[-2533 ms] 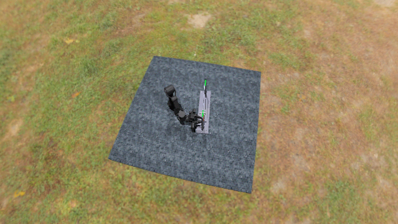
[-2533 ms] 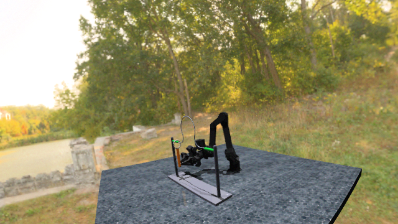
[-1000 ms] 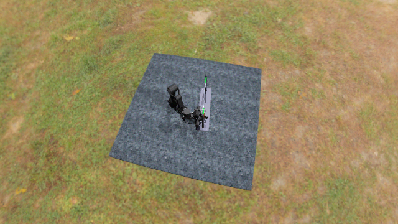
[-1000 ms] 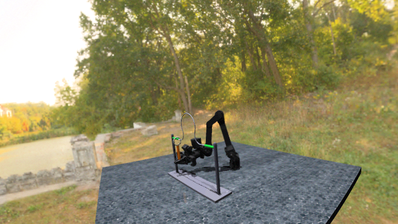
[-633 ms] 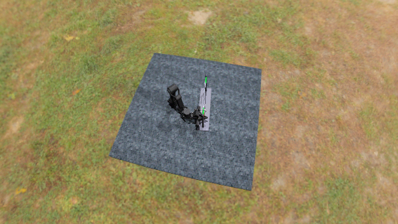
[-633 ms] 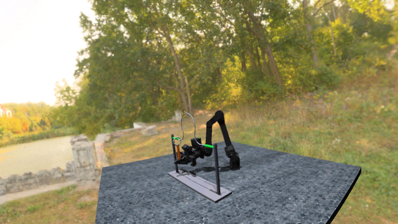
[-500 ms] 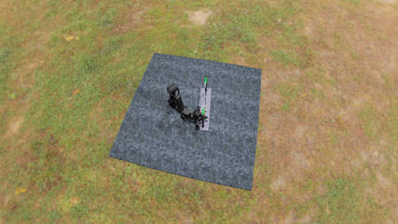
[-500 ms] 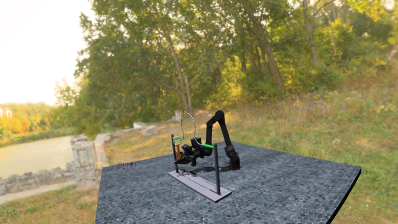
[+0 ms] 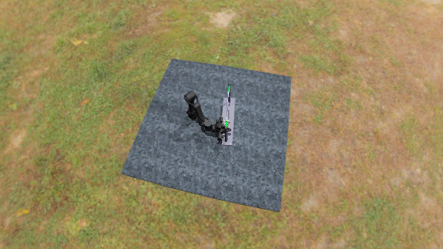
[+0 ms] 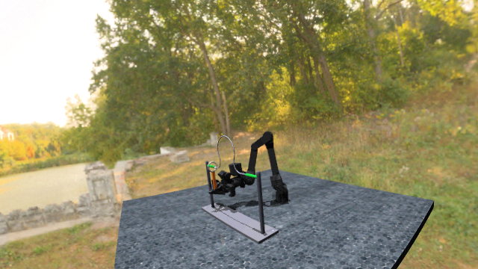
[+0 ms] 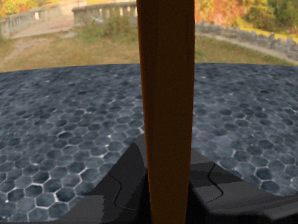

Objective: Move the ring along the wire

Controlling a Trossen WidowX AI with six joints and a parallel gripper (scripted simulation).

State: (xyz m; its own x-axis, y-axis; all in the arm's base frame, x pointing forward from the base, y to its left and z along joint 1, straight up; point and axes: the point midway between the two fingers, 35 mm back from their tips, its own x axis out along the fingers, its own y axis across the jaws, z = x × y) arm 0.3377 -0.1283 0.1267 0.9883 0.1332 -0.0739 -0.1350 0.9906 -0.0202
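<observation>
The orange handle (image 11: 165, 96) (image 10: 213, 181) stands upright between my two black fingers in the wrist view. My gripper (image 11: 153, 143) (image 10: 217, 187) (image 9: 223, 132) is shut on it. The ring (image 10: 212, 167) at the handle's top hangs on the green part of the wire (image 10: 211, 166) (image 9: 226, 123) next to the far post (image 10: 208, 184). The thin grey wire (image 10: 226, 146) loops up and comes down to the other green part (image 10: 251, 175) (image 9: 228, 88) by the near post (image 10: 260, 203). The ring itself is too small to make out in the top view.
Both posts stand on a flat grey base plate (image 10: 239, 224) (image 9: 230, 107) on a dark hexagon-patterned mat (image 10: 336, 224) (image 9: 194, 162). The arm's base (image 10: 280, 192) (image 9: 191, 98) stands beside the plate. Grass lies around the mat.
</observation>
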